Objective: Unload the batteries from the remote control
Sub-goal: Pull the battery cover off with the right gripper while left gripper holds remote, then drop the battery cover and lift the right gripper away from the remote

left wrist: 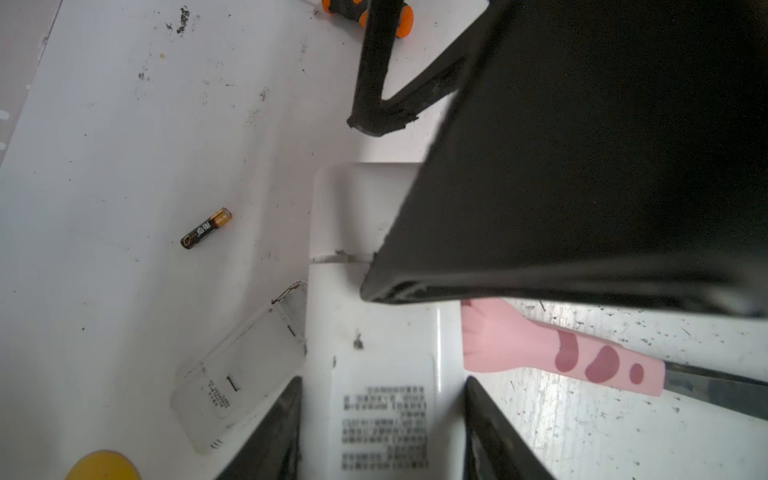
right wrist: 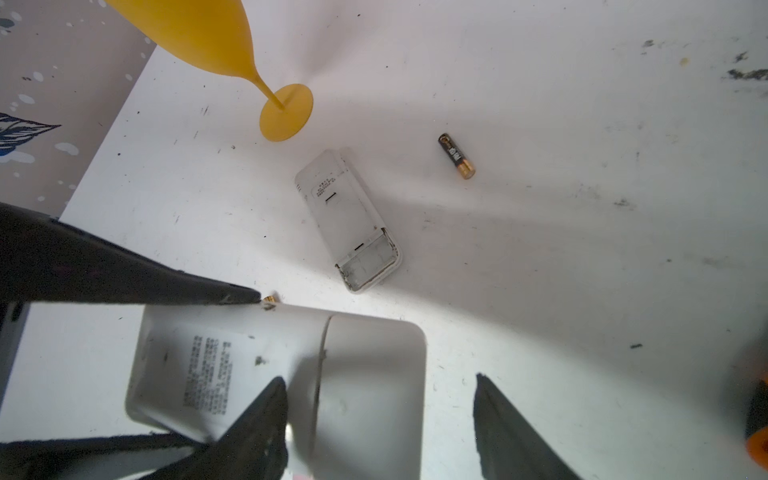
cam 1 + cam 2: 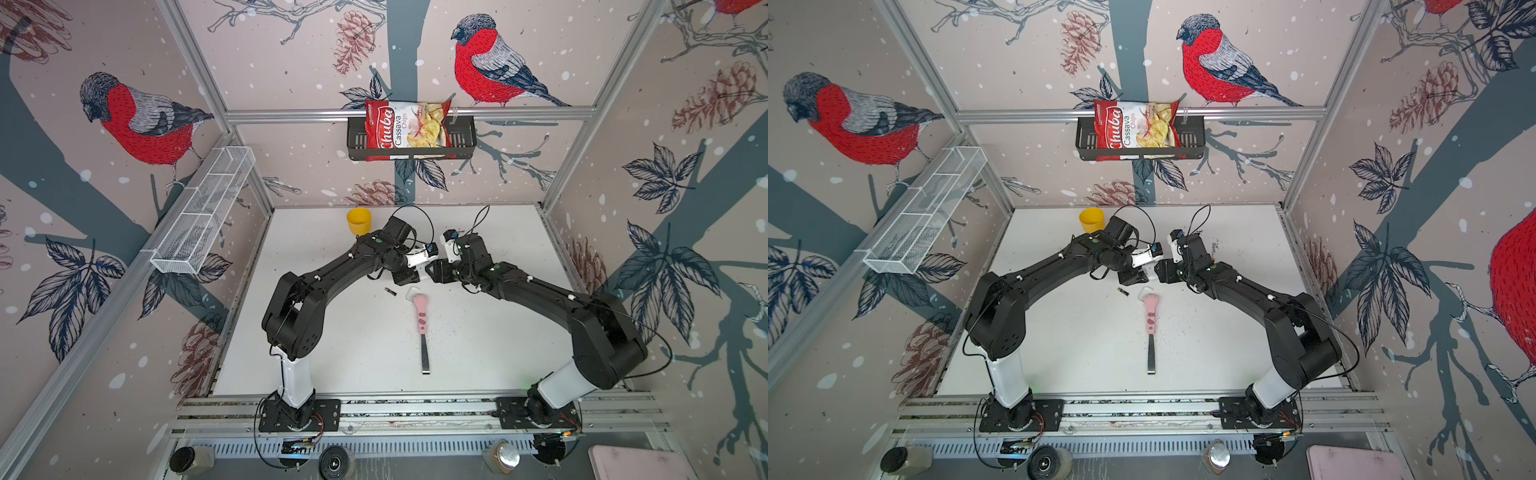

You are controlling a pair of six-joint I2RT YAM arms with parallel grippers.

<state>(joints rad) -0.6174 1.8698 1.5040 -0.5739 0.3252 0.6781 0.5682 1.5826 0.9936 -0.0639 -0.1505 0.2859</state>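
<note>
**Left wrist view: remote (image 1: 374, 316) clamped, one battery (image 1: 206, 228) loose on the tabletop (image 1: 124, 124)**

The left fingers (image 1: 278, 432), matte black wedges, are clenched on the two long sides of the remote. It is a smooth white plastic slab with rounded corners, and its printed label faces the camera.

In the right wrist view the right fingers (image 2: 507, 432) stand released and spread. One tapered tip sits in front of the remote's labelled face, and whether it touches I cannot tell. The other tip hangs clear beyond the rounded end, with bare tabletop showing in the gap. A tiny gold speck shows at the remote's edge beside a left fingertip, too small to identify.

The battery, a slim black cylinder with a gold-orange end, lies on its side on the tabletop, apart from the remote. In both top views (image 3: 390, 291) (image 3: 1122, 291) it sits just beside the paw-shaped end of the pink-handled tool (image 3: 422, 316). That tool has a soft-looking handle with darker spots and a flat dark metal blade.

Near the battery lies a thin white cover (image 2: 349, 220), a rounded rectangle with one end recessed. Beyond it stands a glossy yellow goblet (image 2: 286, 112) with a thin stem and a round foot. An orange-and-black screwdriver (image 1: 365, 12) shows at the frame edge. The white tabletop is scuffed and flecked with black specks.
</note>
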